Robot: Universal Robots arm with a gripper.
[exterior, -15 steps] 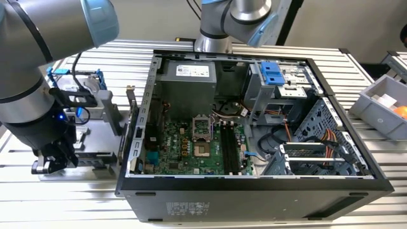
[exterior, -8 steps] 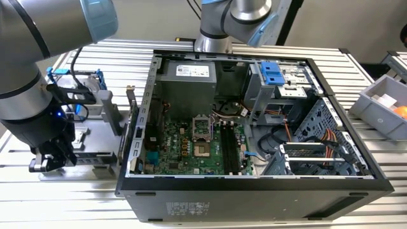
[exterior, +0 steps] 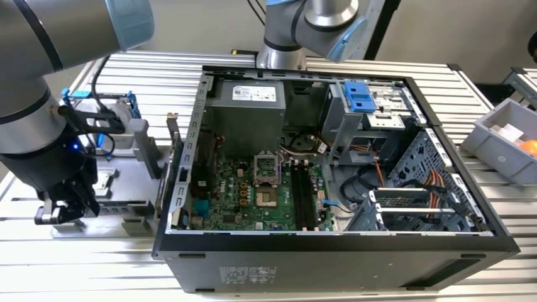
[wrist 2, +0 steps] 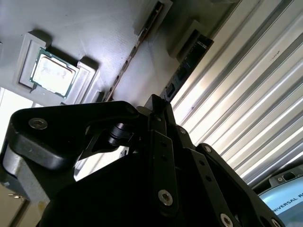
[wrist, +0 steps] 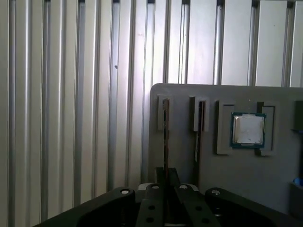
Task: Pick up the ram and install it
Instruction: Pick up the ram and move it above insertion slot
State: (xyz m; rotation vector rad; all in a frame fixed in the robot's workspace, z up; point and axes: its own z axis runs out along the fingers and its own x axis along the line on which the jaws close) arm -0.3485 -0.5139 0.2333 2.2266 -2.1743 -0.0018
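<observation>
The black robot gripper [exterior: 65, 204] hangs low over a flat grey parts tray [exterior: 126, 217] lying on the ribbed aluminium table [exterior: 84, 267], at the exterior view's left of the open black computer case [exterior: 336, 255]. The ram [wrist: 165, 135], a long thin dark memory stick, is held on edge above the tray's slot nearest the tray's edge, and in both wrist views the gripper [wrist: 166, 174] lines up with the stick's [wrist 2: 182, 71] near end. The gripper [wrist 2: 158, 105] is clamped on it. A second thin memory stick [wrist: 199, 135] stands in the neighbouring slot, and beyond it a small square silver processor chip [wrist: 247, 130] lies flat in its recess.
</observation>
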